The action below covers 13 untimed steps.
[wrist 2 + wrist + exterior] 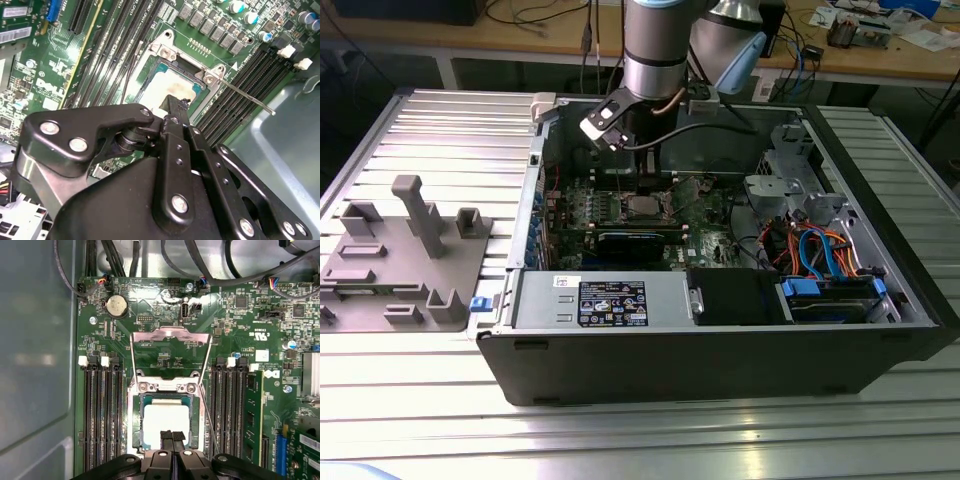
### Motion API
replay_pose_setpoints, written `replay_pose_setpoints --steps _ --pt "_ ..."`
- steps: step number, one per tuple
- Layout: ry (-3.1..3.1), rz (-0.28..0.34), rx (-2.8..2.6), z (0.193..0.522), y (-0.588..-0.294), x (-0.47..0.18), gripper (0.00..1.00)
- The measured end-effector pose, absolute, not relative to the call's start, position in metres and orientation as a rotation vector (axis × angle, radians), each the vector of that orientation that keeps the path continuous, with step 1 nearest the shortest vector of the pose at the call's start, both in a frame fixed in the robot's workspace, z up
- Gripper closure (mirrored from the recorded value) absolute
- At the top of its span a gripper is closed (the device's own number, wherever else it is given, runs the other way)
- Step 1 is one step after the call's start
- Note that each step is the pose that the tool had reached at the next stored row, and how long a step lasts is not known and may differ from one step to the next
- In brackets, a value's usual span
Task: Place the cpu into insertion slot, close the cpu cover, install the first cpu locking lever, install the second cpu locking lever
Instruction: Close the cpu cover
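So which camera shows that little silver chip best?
The first wrist view: it looks straight down on the cpu, lying in the insertion slot, with just the hand over one edge. The second wrist view shows it slanted, partly behind the hand. In the exterior view it is a tiny grey square.

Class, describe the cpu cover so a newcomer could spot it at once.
In the open computer case, find the green motherboard. The square cpu lies between two banks of black memory slots, and the cpu cover stands open beside it. It alone is a thin silvery frame around a large square window.
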<state>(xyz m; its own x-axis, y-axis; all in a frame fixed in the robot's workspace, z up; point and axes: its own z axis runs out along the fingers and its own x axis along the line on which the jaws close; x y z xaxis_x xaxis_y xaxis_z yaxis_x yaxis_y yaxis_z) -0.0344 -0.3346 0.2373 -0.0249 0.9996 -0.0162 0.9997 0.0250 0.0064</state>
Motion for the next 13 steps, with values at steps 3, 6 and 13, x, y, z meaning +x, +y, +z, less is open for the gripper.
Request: replay_pose_setpoints --steps 3,6,13 --pt "2.236 -0.013 2.181 0.240 -0.335 -0.034 0.89" --pt "2.235 -0.016 2.180 0.244 -0.335 -0.034 0.89" --pt "2.231 -0.026 2.176 0.255 -0.335 -0.034 0.89"
